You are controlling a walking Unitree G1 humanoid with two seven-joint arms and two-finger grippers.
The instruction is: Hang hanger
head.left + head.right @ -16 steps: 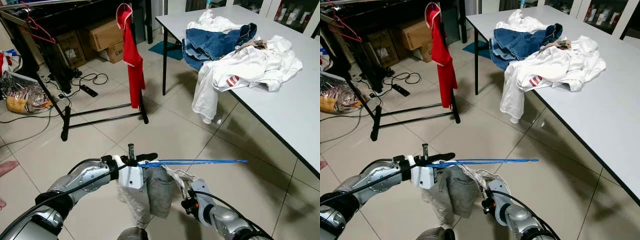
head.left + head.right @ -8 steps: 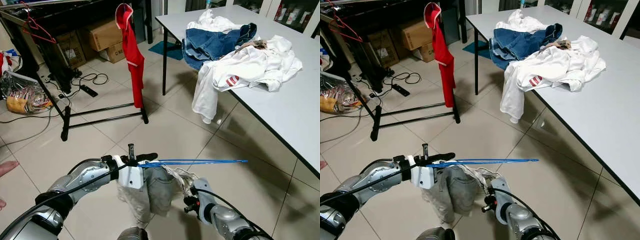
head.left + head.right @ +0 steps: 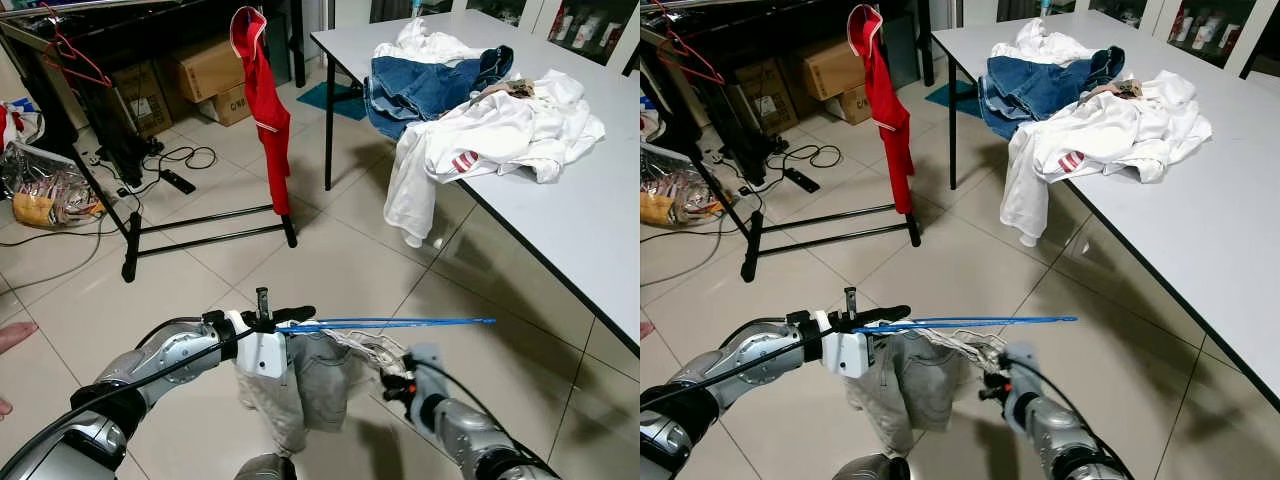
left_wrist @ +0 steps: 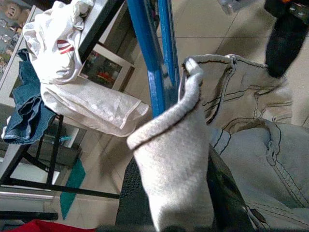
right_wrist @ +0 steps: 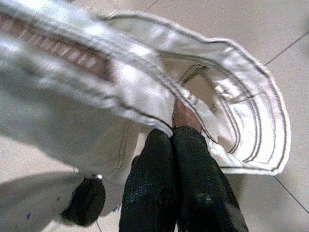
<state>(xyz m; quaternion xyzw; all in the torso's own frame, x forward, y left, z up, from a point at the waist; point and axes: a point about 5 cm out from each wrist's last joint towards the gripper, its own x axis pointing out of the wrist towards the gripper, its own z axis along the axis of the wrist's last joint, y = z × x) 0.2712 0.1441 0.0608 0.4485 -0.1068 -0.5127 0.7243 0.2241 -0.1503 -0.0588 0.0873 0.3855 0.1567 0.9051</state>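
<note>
A thin blue hanger sticks out level to the right from my left gripper, which is shut on its hook end. Pale grey shorts hang from that gripper. In the left wrist view the blue hanger runs past a fold of the grey shorts. My right gripper is shut on the waistband of the shorts and holds it stretched out to the right. A black clothes rack stands at the back left with a red garment and a red hanger on it.
A white table along the right carries a pile of white and denim clothes. Cardboard boxes, cables and a bag lie behind the rack. A person's hand shows at the left edge. Open tiled floor lies between me and the rack.
My right gripper has moved to the right and slightly up, drawing the waistband of the shorts out sideways. The red garment has swung a little. The left arm has kept still.
</note>
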